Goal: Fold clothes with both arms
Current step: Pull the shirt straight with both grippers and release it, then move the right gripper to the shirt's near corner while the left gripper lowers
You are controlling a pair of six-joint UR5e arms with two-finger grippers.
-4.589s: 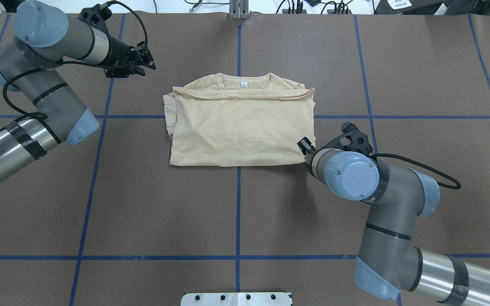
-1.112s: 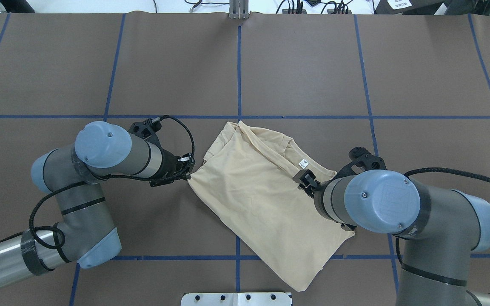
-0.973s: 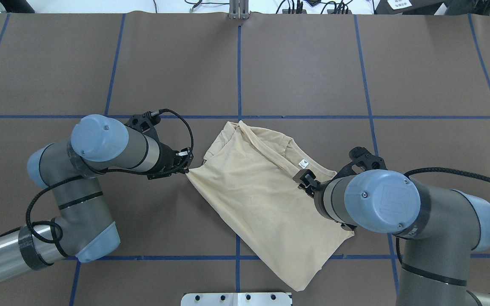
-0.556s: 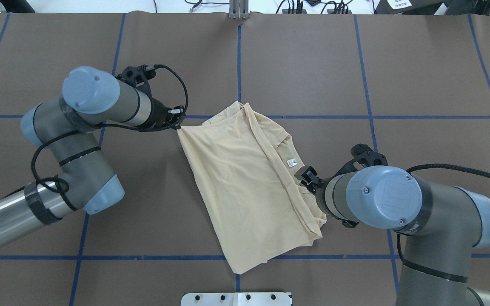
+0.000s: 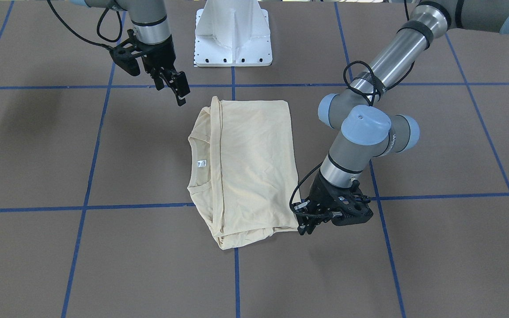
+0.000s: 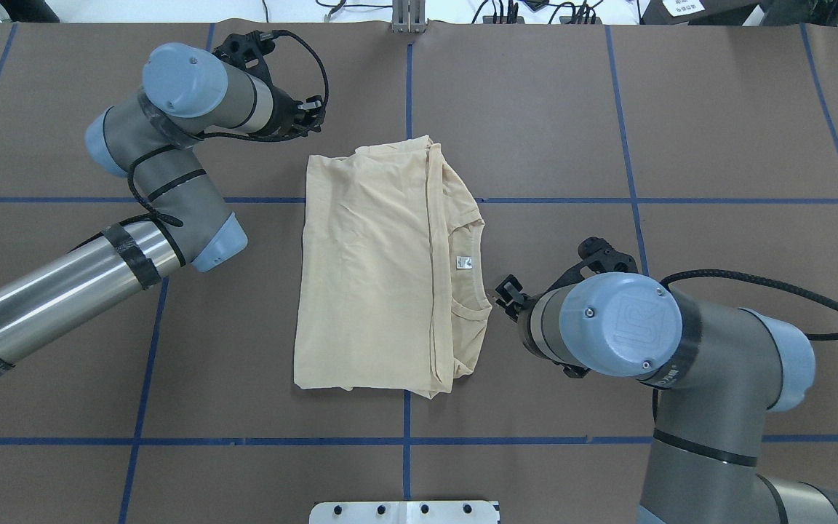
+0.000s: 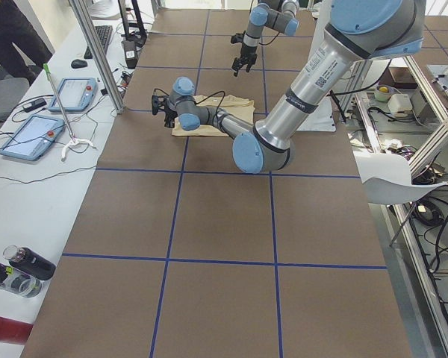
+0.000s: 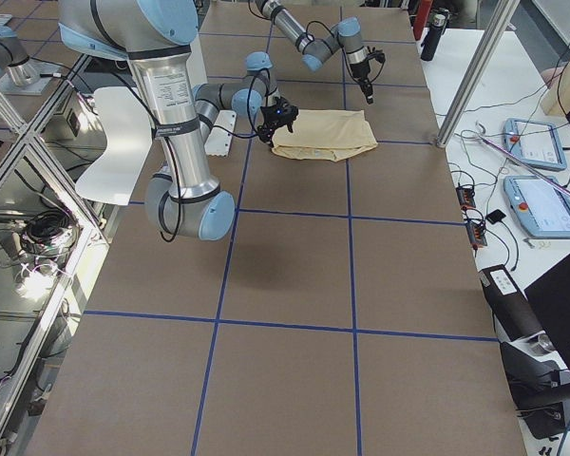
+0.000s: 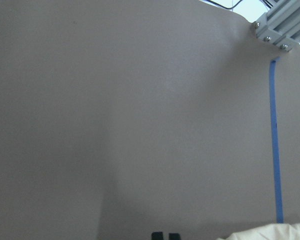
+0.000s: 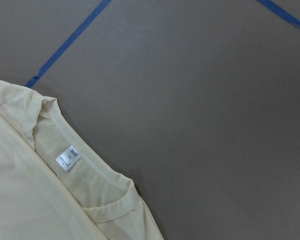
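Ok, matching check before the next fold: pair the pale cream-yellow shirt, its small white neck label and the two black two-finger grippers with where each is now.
Things:
1. pale cream-yellow shirt
2. small white neck label
3. left black two-finger gripper
4. right black two-finger gripper

Places:
A. beside the collar edge, off the cloth
B. folded flat on the brown table
C. inside the collar
D. by the shirt corner farthest from the white pedestal base

Pairs: 1-B, 2-C, 3-D, 4-A
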